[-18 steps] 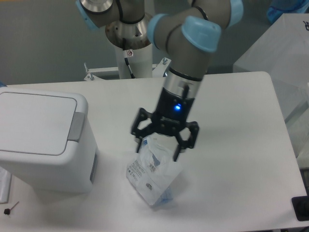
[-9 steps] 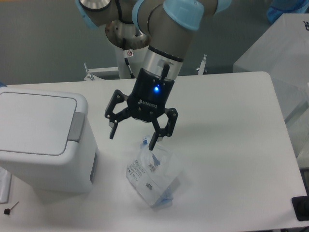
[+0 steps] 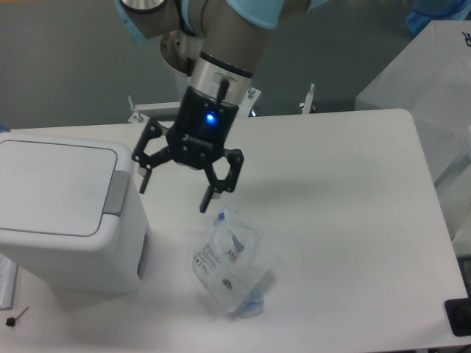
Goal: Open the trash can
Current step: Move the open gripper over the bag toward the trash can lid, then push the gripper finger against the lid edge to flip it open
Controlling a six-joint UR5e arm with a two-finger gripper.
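Observation:
The trash can (image 3: 66,217) is a large white boxy bin at the left of the table, its flat lid closed and its grey push tab (image 3: 116,193) on the right edge of the lid. My gripper (image 3: 175,193) hangs open and empty above the table, just right of the push tab and apart from it. Its left finger is close to the bin's upper right corner.
A small clear plastic bag with blue print (image 3: 232,262) lies on the table, below and right of the gripper. A small black screw-like piece (image 3: 11,321) lies at the front left. A black object (image 3: 459,316) sits at the front right corner. The arm's base post (image 3: 200,92) stands behind.
The gripper has moved left and slightly up, away from above the plastic bag toward the trash can's push tab. It stayed open. The bag and bin have not moved.

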